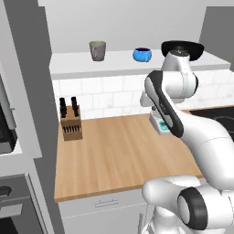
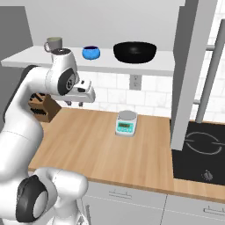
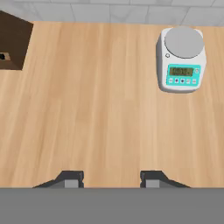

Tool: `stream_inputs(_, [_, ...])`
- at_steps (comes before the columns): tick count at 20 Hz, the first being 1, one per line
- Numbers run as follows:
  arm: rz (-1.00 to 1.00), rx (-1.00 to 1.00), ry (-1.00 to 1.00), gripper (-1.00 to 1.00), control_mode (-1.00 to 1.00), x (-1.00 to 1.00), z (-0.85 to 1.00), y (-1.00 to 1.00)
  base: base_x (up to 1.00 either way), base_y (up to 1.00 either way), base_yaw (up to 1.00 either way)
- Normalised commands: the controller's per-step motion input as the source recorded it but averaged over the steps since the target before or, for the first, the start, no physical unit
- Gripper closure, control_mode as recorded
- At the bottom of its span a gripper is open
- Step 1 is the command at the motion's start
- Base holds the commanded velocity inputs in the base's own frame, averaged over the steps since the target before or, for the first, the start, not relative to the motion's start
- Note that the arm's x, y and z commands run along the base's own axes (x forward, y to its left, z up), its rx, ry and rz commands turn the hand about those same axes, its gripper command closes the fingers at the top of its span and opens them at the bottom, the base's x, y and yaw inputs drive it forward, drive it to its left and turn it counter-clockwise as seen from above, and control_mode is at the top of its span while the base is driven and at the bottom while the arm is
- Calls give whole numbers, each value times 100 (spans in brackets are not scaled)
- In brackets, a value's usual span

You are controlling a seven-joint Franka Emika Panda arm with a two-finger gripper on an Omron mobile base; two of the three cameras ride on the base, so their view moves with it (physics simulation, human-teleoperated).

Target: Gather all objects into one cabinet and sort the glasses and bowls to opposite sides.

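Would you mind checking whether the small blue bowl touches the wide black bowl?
Apart: the right base view shows bare shelf between the small blue bowl and the wide black bowl.

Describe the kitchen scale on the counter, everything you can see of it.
The kitchen scale is a small white box with rounded corners, plastic by the look of it. On top sits a round grey weighing plate with nothing on it; the front carries a teal panel with a small display and a row of tiny buttons. It stands flat and upright on the wooden counter, near the tiled wall, and nothing else touches it.
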Motion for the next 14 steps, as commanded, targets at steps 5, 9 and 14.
stream_inputs(5, [-4, -2, -7, -100, -100, -59, 11, 5, 0, 0, 0])
stream_inputs(9, [-11, 0, -17, -100, -100, -100, 47, -3, 0, 0, 0])
stream_inputs(14, [-14, 0, -9, -100, -100, -76, 52, -12, 0, 0, 0])
